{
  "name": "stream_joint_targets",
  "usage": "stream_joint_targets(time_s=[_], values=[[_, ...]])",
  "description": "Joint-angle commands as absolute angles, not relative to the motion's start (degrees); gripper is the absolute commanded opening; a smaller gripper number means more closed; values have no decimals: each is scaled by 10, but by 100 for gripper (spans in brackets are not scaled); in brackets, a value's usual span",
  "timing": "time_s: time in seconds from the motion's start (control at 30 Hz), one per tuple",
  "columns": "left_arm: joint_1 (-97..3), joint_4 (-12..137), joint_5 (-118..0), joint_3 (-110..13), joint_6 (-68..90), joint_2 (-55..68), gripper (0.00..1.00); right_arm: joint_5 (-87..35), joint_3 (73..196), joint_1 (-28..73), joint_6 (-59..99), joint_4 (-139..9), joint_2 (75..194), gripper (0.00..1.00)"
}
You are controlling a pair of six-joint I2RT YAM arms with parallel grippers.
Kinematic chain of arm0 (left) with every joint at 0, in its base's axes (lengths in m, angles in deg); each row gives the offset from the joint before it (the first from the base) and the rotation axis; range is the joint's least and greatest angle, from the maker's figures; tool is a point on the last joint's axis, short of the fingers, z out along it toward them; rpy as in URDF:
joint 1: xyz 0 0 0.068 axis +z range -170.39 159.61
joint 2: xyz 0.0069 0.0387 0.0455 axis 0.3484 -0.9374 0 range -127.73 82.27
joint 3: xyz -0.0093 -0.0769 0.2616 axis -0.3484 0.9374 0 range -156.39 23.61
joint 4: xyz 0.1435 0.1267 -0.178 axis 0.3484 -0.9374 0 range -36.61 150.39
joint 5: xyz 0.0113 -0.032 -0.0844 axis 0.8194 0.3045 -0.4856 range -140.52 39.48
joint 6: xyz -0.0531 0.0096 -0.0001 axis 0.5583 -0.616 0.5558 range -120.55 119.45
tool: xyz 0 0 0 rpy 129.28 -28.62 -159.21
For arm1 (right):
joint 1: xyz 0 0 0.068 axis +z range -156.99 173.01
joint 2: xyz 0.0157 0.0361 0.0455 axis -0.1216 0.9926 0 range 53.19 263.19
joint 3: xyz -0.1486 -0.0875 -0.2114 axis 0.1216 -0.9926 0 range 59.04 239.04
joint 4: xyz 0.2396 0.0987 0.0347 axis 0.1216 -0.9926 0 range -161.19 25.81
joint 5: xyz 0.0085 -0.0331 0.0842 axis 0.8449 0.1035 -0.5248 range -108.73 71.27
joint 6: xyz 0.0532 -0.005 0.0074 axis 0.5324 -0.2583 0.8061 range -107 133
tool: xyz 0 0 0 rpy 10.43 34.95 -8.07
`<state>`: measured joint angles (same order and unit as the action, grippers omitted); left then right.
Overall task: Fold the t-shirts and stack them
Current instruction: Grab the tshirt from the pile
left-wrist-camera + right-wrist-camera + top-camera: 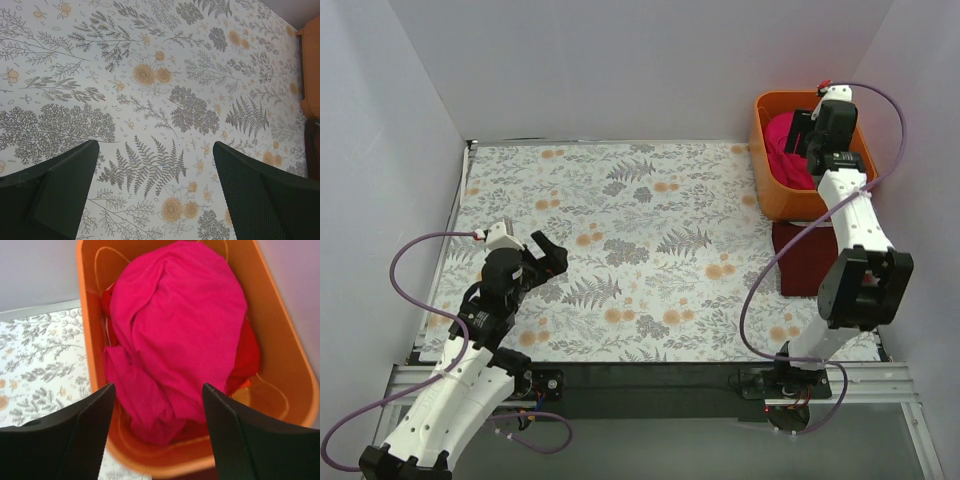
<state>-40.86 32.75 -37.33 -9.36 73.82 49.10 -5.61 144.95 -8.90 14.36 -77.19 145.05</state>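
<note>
Above tub, right gripper hangs jaws wide to grab pink tee, contact unclear; left gripper parked wide over cloth.

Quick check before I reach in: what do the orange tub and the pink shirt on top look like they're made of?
The orange tub looks like moulded plastic: smooth, slightly glossy walls that hold a rigid shape, with a rounded rim. The magenta-pink t-shirt looks like soft, matte knit fabric, possibly cotton. It lies crumpled in loose folds with no shine.
</note>
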Motion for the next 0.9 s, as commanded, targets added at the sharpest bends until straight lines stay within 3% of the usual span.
stream_joint_targets(time_s=[0.0, 0.13, 0.27, 0.37, 0.53, 0.57, 0.6, 0.7, 0.87], values=[[-410, 338, -376, -94, 733, 494, 98, -149, 1525, -123, 160, -754, 1515, 72], [-410, 338, -373, -94, 732, 492, 98, -200, 1579, -125, 157, -754, 1614, 62], [-410, 340, -376, -95, 731, 480, 98, -245, 1602, -125, 162, -746, 1670, 58], [-410, 339, -375, -94, 731, 476, 98, -245, 1613, -125, 166, -738, 1708, 57], [-410, 338, -374, -93, 730, 480, 98, -218, 1645, -127, 157, -738, 1749, 45], [-410, 339, -374, -92, 731, 481, 98, -209, 1646, -127, 151, -738, 1750, 41], [-410, 339, -373, -93, 732, 483, 98, -208, 1646, -127, 147, -738, 1750, 27], [-410, 339, -374, -92, 734, 484, 98, -211, 1638, -127, 135, -738, 1731, 2], [-410, 342, -379, -92, 733, 480, 98, -206, 1613, -123, 110, -729, 1640, 1]])
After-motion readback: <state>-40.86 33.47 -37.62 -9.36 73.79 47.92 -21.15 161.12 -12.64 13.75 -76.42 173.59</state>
